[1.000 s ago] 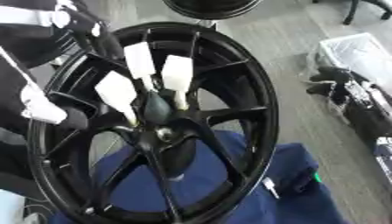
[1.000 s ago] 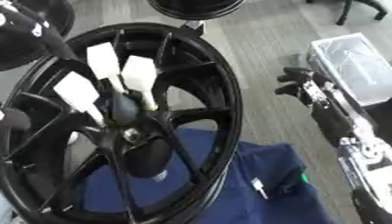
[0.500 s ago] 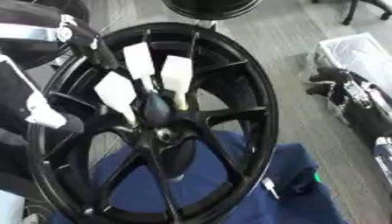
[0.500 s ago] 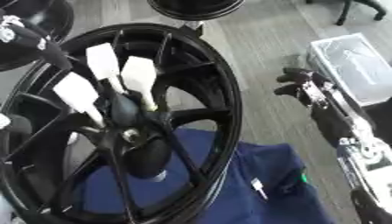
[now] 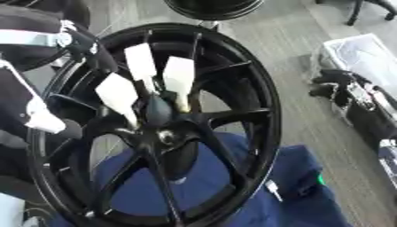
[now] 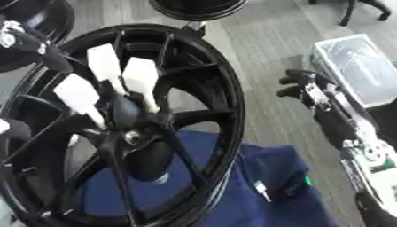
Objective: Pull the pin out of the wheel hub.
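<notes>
— So, whereabouts of the wheel (image 5: 256, 102)?

— Lies tilted on a blue cloth (image 5: 310, 208) spread over the grey floor (image 5: 287, 53), taking up the whole left and middle of both views. Black, with thin spokes running out from the hub (image 5: 165, 137).

— And the left hand (image 5: 143, 66)?

— Comes in from the upper left corner and reaches over the near rim. Open: dark fingers reaching down at the rim, short of the hub.

— Touching anything?

— Not the pin, it seems. That is most likely the dark rounded shape just above the hub centre, standing between the white blocks, away from the hand. Hard to say whether the rim is touched. Clear of the hub, in any case.

— Right hand (image 6: 298, 86)?

— Hangs over the floor near the right edge, well apart from the wheel. Dark, on a partly silver arm; open, fingers spread.

— Anything else around?

— A clear bin (image 6: 353, 57) by the right edge, just beyond that hand. Also part of a second wheel (image 5: 213, 6) at the top edge.
</notes>
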Robot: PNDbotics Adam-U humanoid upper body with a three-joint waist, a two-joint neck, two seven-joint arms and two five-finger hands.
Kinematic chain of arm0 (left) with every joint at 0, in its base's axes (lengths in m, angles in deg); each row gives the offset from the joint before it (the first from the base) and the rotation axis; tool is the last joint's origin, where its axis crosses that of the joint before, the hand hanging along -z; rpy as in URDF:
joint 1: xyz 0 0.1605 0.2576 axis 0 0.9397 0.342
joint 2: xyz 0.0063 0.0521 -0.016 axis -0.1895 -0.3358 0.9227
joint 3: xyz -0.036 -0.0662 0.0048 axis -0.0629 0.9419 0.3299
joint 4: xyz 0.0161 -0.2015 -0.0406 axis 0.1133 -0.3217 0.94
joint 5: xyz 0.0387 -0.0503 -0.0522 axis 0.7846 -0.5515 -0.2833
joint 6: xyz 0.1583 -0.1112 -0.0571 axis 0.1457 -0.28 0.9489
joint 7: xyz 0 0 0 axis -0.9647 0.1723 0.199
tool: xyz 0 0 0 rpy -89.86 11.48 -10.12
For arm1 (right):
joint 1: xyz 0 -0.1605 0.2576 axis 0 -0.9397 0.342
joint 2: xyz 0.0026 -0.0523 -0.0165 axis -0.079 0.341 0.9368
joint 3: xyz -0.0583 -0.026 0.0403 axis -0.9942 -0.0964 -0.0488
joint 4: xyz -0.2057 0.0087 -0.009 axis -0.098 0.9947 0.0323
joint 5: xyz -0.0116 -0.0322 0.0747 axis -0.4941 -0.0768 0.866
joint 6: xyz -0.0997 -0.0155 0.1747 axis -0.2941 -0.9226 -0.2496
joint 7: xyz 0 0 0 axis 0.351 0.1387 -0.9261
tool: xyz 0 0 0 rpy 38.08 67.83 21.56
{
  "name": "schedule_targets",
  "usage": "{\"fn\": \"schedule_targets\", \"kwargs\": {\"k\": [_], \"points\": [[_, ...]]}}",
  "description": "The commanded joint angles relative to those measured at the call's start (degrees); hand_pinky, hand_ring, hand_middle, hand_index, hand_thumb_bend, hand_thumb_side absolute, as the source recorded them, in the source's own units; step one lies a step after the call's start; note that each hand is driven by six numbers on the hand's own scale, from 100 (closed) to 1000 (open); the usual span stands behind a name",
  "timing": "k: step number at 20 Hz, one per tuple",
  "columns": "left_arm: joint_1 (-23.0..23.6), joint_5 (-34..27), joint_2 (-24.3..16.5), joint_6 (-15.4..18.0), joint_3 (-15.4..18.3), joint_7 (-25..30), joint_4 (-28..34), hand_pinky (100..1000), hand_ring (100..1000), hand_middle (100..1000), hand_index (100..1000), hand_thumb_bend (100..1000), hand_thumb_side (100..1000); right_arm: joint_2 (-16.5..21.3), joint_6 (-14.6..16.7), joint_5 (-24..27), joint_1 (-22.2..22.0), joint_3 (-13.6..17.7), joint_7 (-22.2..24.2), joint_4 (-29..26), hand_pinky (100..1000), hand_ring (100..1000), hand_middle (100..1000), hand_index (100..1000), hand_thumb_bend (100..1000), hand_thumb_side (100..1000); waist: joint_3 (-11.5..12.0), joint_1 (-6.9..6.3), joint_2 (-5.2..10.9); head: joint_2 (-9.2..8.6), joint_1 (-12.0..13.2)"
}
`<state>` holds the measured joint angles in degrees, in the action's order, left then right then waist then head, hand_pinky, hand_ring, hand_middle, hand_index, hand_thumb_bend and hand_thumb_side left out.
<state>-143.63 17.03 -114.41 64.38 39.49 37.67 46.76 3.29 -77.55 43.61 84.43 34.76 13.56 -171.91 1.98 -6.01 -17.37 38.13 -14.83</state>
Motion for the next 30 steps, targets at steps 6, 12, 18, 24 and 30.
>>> {"fn": "schedule_targets", "kwargs": {"k": [6,12,18,24,30], "points": [[-0.2,1.2,-1.1,0.8,-0.2,0.0,-0.9,792,790,746,845,605,285,1.6,0.0,-0.2,0.3,0.1,0.1,-0.7,893,698,722,816,100,729,-0.2,0.36,1.24,-0.97,-0.4],[0.3,3.0,-1.0,1.5,-0.8,0.0,-1.6,789,786,731,840,616,273,1.5,0.0,-0.3,0.3,0.0,0.1,-0.7,893,698,722,816,100,730,-0.3,0.37,1.16,-1.01,-0.2],[0.4,4.0,-0.6,1.8,-0.1,0.0,-1.9,791,792,751,855,625,255,1.5,0.0,-0.4,0.3,0.0,0.1,-0.7,893,698,722,816,100,730,-0.3,0.44,1.11,-1.05,-0.1],[0.3,4.3,-0.3,1.4,0.2,0.0,-1.7,790,792,748,857,629,255,1.4,0.0,-0.5,0.4,0.0,0.2,-0.6,893,698,723,816,100,730,-0.4,0.47,1.02,-1.26,-0.1],[0.0,5.6,0.1,0.9,1.0,0.0,-1.7,792,796,761,863,650,231,1.4,0.0,-0.5,0.4,0.0,0.2,-0.6,893,698,723,816,100,731,-0.4,0.52,0.95,-1.25,-0.1]]}}
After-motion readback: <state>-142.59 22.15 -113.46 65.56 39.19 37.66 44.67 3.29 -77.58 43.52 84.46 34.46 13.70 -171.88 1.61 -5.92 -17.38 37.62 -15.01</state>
